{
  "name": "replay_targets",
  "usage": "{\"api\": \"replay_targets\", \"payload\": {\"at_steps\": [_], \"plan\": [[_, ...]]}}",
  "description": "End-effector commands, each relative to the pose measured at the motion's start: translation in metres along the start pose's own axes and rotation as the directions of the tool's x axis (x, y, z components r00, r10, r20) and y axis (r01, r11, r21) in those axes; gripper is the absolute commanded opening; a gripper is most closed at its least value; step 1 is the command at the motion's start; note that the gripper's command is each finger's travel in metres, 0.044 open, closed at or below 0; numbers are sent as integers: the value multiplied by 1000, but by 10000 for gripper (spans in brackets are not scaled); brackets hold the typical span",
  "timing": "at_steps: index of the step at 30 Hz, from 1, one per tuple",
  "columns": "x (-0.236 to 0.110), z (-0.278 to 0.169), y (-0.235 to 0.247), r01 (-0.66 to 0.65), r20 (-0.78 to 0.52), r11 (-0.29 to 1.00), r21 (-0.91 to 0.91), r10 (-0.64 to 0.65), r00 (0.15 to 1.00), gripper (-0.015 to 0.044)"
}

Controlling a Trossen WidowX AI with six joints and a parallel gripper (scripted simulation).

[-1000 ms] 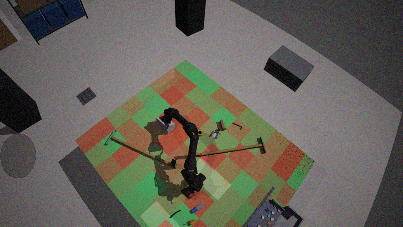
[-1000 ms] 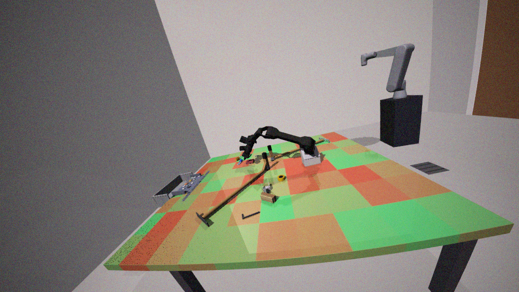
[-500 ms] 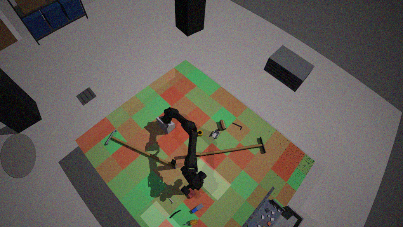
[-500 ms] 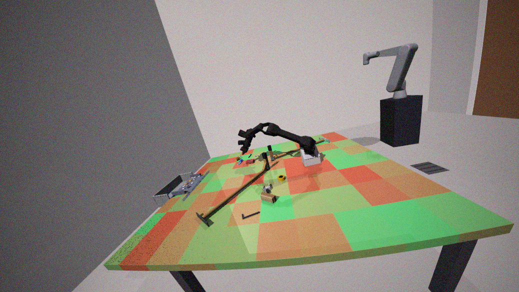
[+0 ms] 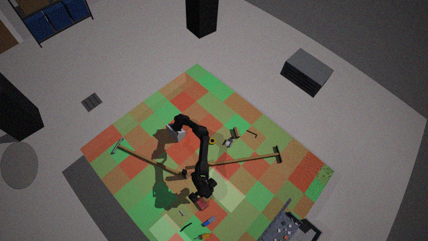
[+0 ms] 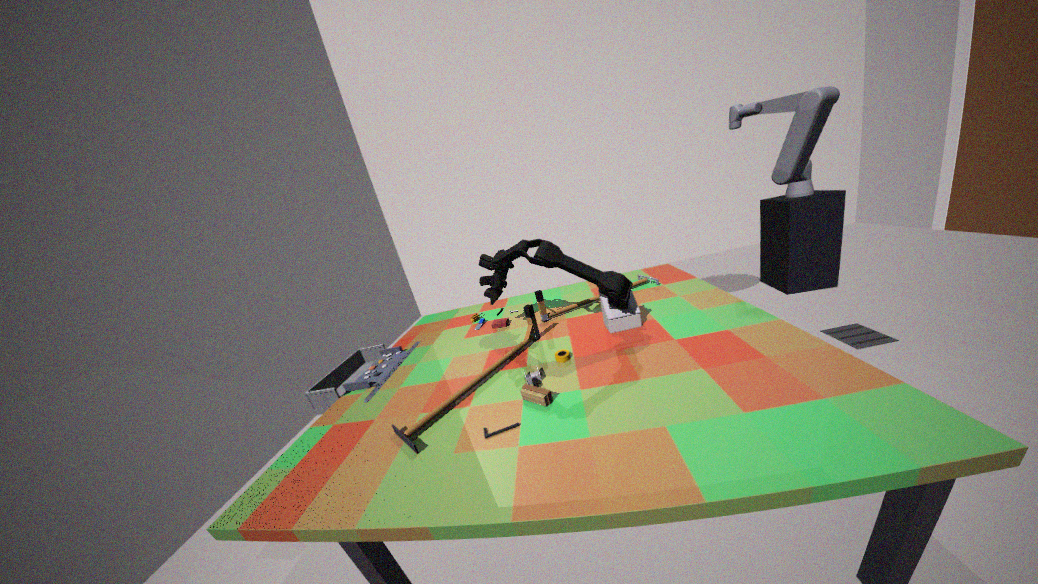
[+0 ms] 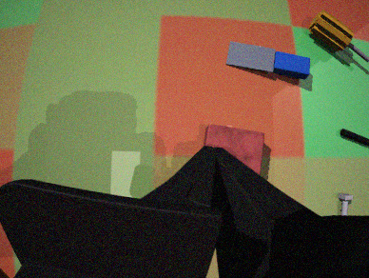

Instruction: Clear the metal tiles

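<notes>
Closest to the wrist camera, the jaws are clenched fully together with nothing between them, their dark tips hanging over a small red block on the tabletop. Just past it lie a grey-and-blue block, a yellow-handled tool and a small bolt, all apart from the jaws. I judge this clutter to be beside the point of the task.

Further out, two long wooden-handled tools cross the tabletop. One scraper ends in a dark blade toward the bench plate side; the other carries a pale metal head at its far tip. Their handle ends lie near the arm's reach, probably so either can be picked up, but neither is touched. Which one counts as the long scraper I cannot tell.

Farthest away, at the tabletop's side edge, the steel bench plate holds its scattered metal tiles, with the dark catch box at its end. Sweeping looks not yet begun.
</notes>
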State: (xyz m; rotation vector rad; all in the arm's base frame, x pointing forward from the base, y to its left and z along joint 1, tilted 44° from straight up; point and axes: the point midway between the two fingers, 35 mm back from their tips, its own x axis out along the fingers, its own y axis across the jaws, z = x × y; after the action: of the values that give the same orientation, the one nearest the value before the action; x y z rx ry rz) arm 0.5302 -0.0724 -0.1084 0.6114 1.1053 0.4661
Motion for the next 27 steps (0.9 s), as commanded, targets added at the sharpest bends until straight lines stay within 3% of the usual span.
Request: {"api": "replay_targets", "payload": {"at_steps": [1,27], "plan": [[-10,-11,-1,21,-41,1000,19,-20,999,0],[-83,-74,9,99,-290,988,119,-60,955,0]]}}
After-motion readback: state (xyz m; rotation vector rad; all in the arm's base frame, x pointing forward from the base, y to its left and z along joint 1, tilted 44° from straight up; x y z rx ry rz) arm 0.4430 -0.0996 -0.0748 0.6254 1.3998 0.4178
